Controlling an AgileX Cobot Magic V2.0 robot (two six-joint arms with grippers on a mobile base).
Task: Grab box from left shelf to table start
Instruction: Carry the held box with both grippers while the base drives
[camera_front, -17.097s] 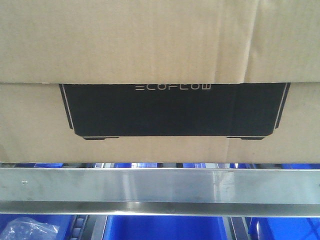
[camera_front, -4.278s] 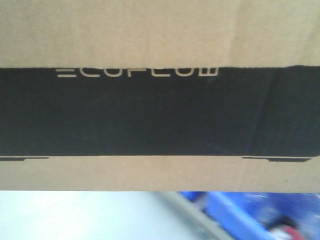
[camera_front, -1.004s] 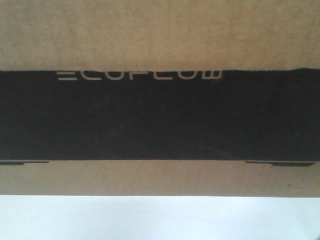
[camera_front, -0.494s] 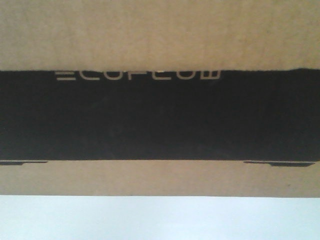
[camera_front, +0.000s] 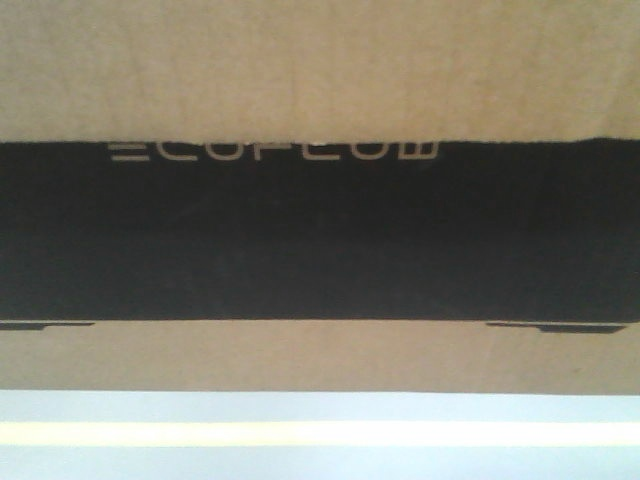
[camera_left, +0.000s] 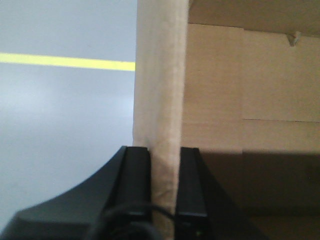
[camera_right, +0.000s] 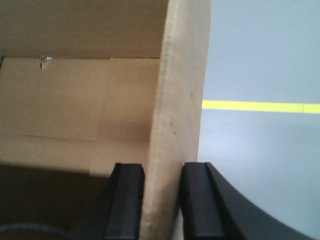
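The brown cardboard box (camera_front: 320, 70) fills most of the front view, its black ECOFLOW panel (camera_front: 320, 240) across the middle. In the left wrist view my left gripper (camera_left: 164, 150) is shut on the box's upright side wall (camera_left: 160, 75), one black finger (camera_left: 137, 180) outside and one inside. My right gripper (camera_right: 162, 167) is shut the same way on the opposite wall (camera_right: 182, 75), with the box's open inside (camera_right: 80, 100) beside it. The left shelf and the table are out of view.
Below the box runs a pale grey-blue floor (camera_front: 320, 460) with a yellow line (camera_front: 320, 433). The same floor and yellow line (camera_left: 65, 61) show outside the left wall, and the line (camera_right: 260, 106) shows again outside the right wall.
The box stays fixed in the front view. The strip under it has gone from plain white to grey-blue with a yellow line. Much earlier, the box sat on the silver shelf rail.
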